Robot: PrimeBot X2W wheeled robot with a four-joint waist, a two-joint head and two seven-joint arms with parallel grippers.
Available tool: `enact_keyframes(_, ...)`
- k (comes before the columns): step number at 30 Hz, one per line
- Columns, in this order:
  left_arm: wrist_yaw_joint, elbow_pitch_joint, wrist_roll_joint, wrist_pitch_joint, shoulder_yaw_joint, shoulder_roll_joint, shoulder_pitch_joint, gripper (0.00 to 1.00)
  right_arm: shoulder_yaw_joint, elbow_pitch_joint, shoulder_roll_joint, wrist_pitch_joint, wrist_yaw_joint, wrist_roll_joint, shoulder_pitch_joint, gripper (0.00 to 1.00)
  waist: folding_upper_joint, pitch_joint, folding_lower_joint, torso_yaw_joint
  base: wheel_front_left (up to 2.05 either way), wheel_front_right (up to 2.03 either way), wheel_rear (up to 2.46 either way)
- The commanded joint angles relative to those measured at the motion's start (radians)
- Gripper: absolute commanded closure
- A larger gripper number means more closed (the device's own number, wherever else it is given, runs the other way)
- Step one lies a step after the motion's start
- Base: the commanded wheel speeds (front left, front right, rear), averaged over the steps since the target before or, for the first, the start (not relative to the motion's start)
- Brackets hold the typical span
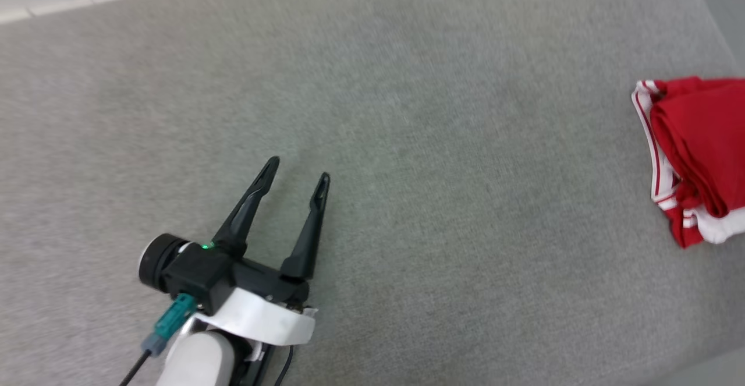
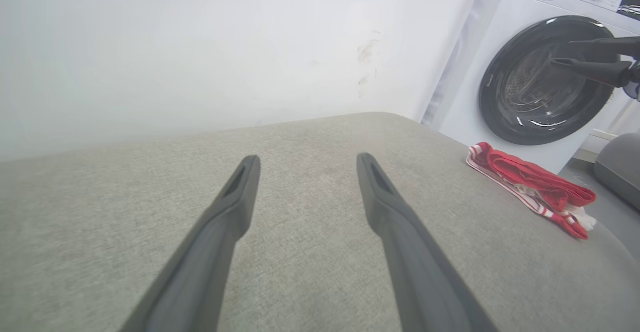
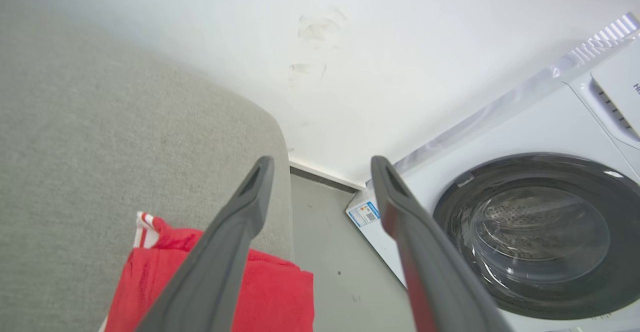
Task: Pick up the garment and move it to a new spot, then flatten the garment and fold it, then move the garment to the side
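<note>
At the lower left of the head view, the left tool (image 1: 298, 170) hovered over the grey padded surface (image 1: 407, 83) with its two dark fingers spread wide and nothing between them. Its own wrist view showed the same wide gap (image 2: 307, 159) above bare grey fabric (image 2: 310, 136), with a white wall (image 2: 200, 46) behind. Well apart to the right, near the surface's right edge, lay the garment (image 1: 698, 141), a folded red bundle with white panels and striped trim (image 2: 530, 182). The right tool (image 3: 322, 160) stood over that edge with its fingers wide apart and empty; the red cloth (image 3: 270, 292) showed below its left finger. From the left wrist view this tool (image 2: 562, 54) hung clear above the garment. Furthest right stood a white washing machine (image 3: 500, 136) with a dark round door (image 2: 545, 81).
</note>
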Motion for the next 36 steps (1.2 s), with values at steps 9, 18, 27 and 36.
enact_keyframes(9, 0.001, 0.021, -0.009, -0.002, 0.142, -0.033, 0.1, 0.0, -0.137, -0.274, 0.246, -0.069, -0.001, 0.136, 0.236, 0.0, 0.0, -0.212, 0.0, 0.13, 0.0, 0.0, 0.0)
enact_keyframes(18, 0.001, 0.06, 0.027, -0.002, 0.209, -0.064, 0.163, 0.0, -0.161, -0.401, 0.484, -0.168, -0.001, 0.185, 0.499, 0.0, 0.0, -0.29, 0.0, 0.197, 0.0, 0.0, 0.0)
enact_keyframes(27, 0.001, 0.118, 0.026, -0.002, 0.25, -0.094, 0.202, 0.0, -0.131, -0.386, 0.57, -0.233, -0.001, 0.19, 0.627, 0.0, 0.0, -0.326, 0.0, 0.224, 0.0, 0.0, 0.0)
enact_keyframes(36, 0.001, 0.119, 0.035, -0.002, 0.248, -0.099, 0.222, 0.0, -0.115, -0.37, 0.585, -0.248, -0.001, 0.166, 0.661, 0.0, 0.0, -0.337, 0.0, 0.232, 0.0, 0.0, 0.0)
